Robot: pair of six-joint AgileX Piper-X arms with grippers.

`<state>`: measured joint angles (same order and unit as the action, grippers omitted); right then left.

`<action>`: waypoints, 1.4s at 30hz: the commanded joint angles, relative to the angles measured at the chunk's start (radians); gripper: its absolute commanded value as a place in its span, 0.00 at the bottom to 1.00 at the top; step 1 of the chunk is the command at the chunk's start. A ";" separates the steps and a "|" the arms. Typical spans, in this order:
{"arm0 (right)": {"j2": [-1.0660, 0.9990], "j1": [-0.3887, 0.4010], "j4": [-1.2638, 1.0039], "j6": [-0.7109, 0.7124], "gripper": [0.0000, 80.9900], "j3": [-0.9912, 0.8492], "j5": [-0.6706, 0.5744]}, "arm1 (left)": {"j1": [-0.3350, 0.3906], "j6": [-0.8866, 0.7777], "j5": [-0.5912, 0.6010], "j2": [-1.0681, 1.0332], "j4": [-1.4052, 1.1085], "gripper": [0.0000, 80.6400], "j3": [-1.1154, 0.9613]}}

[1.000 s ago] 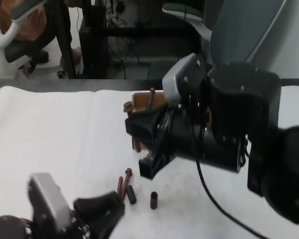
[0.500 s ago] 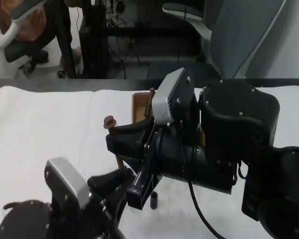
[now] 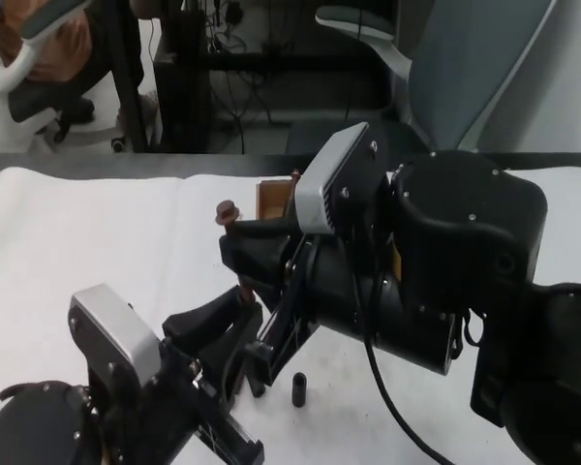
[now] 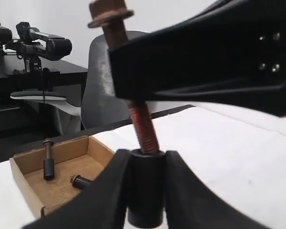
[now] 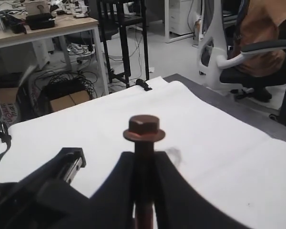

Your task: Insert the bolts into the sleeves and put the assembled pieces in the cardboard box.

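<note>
a bench draped in white cloth (image 3: 77, 252) stretches across the scene, and a grey-blue office chair (image 3: 465, 68) stands in the room beyond its far edge. over the near middle of the bench the left gripper (image 4: 145, 164) is clamped on a short black cylindrical sleeve (image 4: 145, 198), which stands upright between its two black fingers (image 4: 109, 191). right above it the right gripper (image 5: 143, 164), on the arm that comes in from the right, is closed around the shank of a rust-coloured hex-head metal bolt (image 4: 142, 126). the bolt hangs head up and leans slightly. its threaded lower end meets the top opening of the sleeve, most of the shank is above the rim, and how far the tip has gone in cannot be told. one of the right gripper's fingers crosses the bolt just below its head

a second small black sleeve (image 3: 298, 389) rests on the cloth, near the left gripper and a little to its right, beneath the right arm. an open brown cardboard box (image 4: 62, 150) sits on the far side of the bench, partly hidden behind the right arm in the high view. inside it are two assembled pieces, one upright (image 4: 48, 162) against the far wall and one lying (image 4: 81, 181) on the box floor
</note>
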<state>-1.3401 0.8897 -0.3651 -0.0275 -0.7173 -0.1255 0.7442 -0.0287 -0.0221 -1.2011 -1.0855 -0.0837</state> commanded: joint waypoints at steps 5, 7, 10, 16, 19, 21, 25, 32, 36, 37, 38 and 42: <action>0.010 0.001 -0.015 0.008 0.01 -0.001 0.016 | 0.002 -0.018 0.016 0.000 -0.065 0.02 -0.009; 0.010 0.001 -0.015 0.008 0.01 -0.001 0.016 | 0.002 -0.018 0.016 0.000 -0.065 0.02 -0.009; 0.010 0.001 -0.006 0.008 0.01 -0.001 0.019 | 0.002 -0.018 0.013 0.000 -0.068 0.02 -0.009; 0.013 0.001 0.009 -0.001 0.01 0.041 0.060 | -0.014 -0.018 -0.072 0.000 -0.174 0.02 -0.009; 0.012 0.001 0.011 -0.041 0.01 0.051 0.052 | -0.029 -0.018 -0.072 0.000 -0.182 0.02 -0.011; 0.012 0.001 0.012 -0.047 0.01 0.051 0.030 | -0.031 -0.018 -0.052 0.000 -0.175 0.02 -0.016; 0.012 0.001 0.012 -0.048 0.01 0.051 -0.019 | -0.031 -0.029 -0.051 0.000 -0.177 0.02 -0.015; 0.010 0.001 0.022 -0.101 0.60 0.051 0.022 | -0.031 -0.080 -0.038 0.000 -0.179 0.02 -0.015; 0.010 0.001 0.063 -0.123 0.77 0.051 0.062 | -0.031 -0.080 -0.035 0.000 -0.184 0.02 -0.015; 0.014 0.001 0.067 -0.126 0.77 0.051 0.062 | -0.031 -0.080 -0.035 0.000 -0.184 0.02 -0.015; 0.018 0.001 0.068 -0.126 0.77 0.051 0.062 | -0.031 -0.077 -0.035 0.000 -0.184 0.02 -0.015; 0.048 0.001 0.081 -0.129 0.77 0.051 0.062 | -0.034 -0.076 -0.028 0.000 -0.184 0.02 -0.015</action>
<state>-1.3082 0.8912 -0.3374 -0.1587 -0.6732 -0.0618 0.7154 -0.1075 -0.0678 -1.2116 -1.1877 -0.0846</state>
